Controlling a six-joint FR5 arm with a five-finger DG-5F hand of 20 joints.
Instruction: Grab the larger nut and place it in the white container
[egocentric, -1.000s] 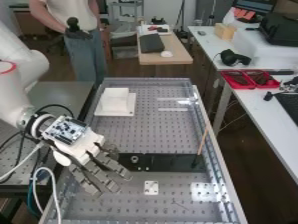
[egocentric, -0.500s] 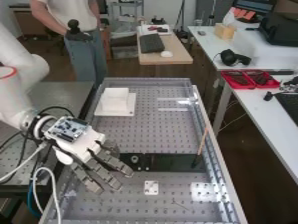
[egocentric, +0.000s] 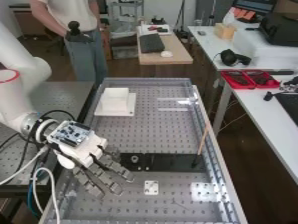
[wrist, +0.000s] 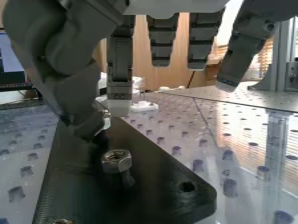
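In the high view the hand (egocentric: 85, 150) hangs over the left end of the black bar (egocentric: 169, 162), fingers extended and spread, nothing visibly held. The hex nut (egocentric: 134, 159) stands on the bar just beyond its fingers. The white container (egocentric: 115, 101) is farther up the bench on a white base. From the wrist, the hand (wrist: 161, 42) shows straight fingers above the bar (wrist: 156, 200), with the thumb bent low opposite them. A round metal part (wrist: 117, 161) with hexagonal sides stands upright beneath, apart from the fingers. Behind the thumb tip a shiny part is mostly hidden.
A small white plate (egocentric: 151, 187) lies on the perforated bench nearer the camera. A thin orange-brown stick (egocentric: 203, 141) leans up near the bar's right end. Raised metal rails (egocentric: 216, 150) edge the bench. Cables hang beside the arm.
The hand has lowered slightly, fingers still extended. The hex nut and the white container have kept their places.
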